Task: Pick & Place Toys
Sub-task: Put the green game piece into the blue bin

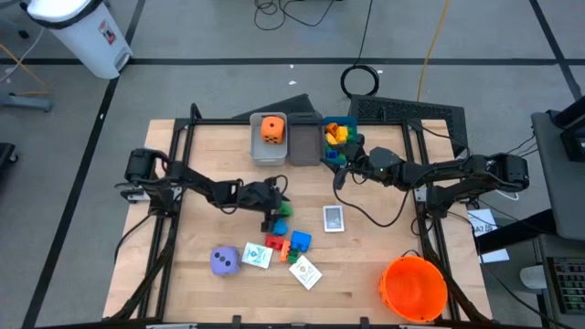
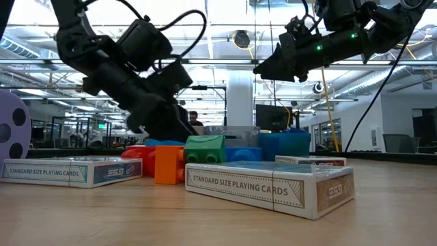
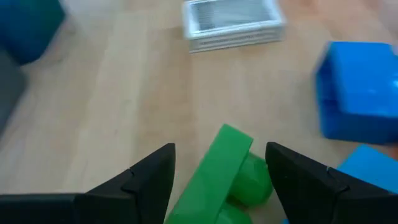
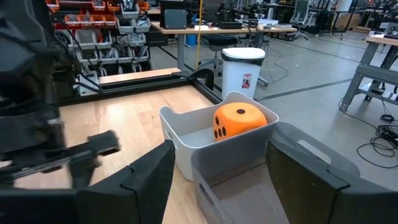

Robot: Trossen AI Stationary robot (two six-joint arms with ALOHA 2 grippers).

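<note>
- Near table middle, left gripper (image 3: 221, 180) open astride green block (image 3: 227, 171): lower squarely, then close.
- Over far bins (image 4: 239, 165), right gripper (image 4: 217, 180) open, empty.

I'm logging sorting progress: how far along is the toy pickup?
Partly done: the orange die sits in a grey bin, and blocks fill another. The open left gripper straddles a green block. The purple die, card packs and other blocks remain on the table.
</note>
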